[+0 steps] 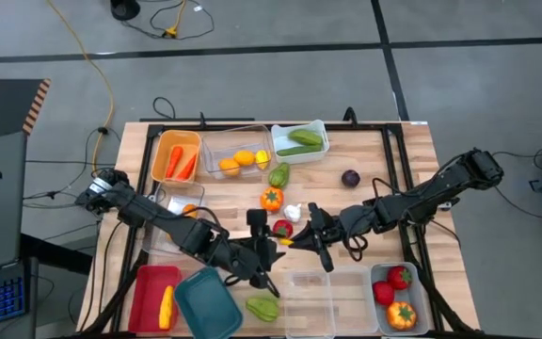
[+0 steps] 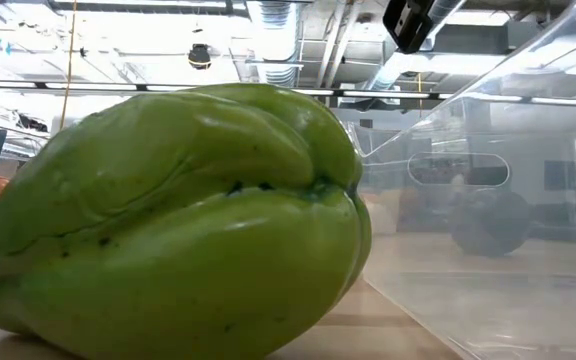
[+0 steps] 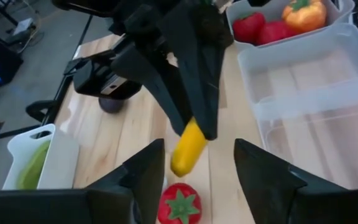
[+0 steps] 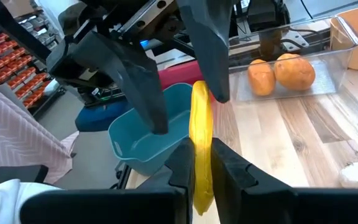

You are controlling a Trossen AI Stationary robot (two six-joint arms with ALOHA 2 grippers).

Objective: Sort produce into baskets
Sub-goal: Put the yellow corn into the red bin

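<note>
In the middle of the table, my right gripper (image 1: 301,237) (image 4: 201,149) is shut on a long yellow piece of produce (image 4: 201,118) (image 3: 188,146). My left gripper (image 1: 269,247) (image 3: 199,152) faces it from the table's left. It is open, with a finger on either side of the yellow piece's free end; whether they touch it I cannot tell. A red piece with a green stem (image 3: 180,204) (image 1: 282,228) lies on the table under the grippers. A teal basket (image 4: 148,134) (image 1: 205,303) stands on the near side of the left gripper. My right gripper pinches the yellow piece between its two fingers, at the end nearer the wrist (image 4: 201,163). The fingers come from the table's right, slanting a little down, and lie along the piece. Its free end (image 4: 199,90) sticks out past the fingertips, clear of the table.
Far side: orange basket with carrots (image 1: 175,158), clear basket with orange pieces (image 1: 238,155), white basket with green pieces (image 1: 301,141). Near side: red basket (image 1: 156,297), clear baskets (image 1: 313,299), grey basket with red pieces (image 1: 398,299). Loose: orange pepper (image 1: 271,199), garlic (image 1: 293,213), purple piece (image 1: 350,178), green piece (image 2: 168,220).
</note>
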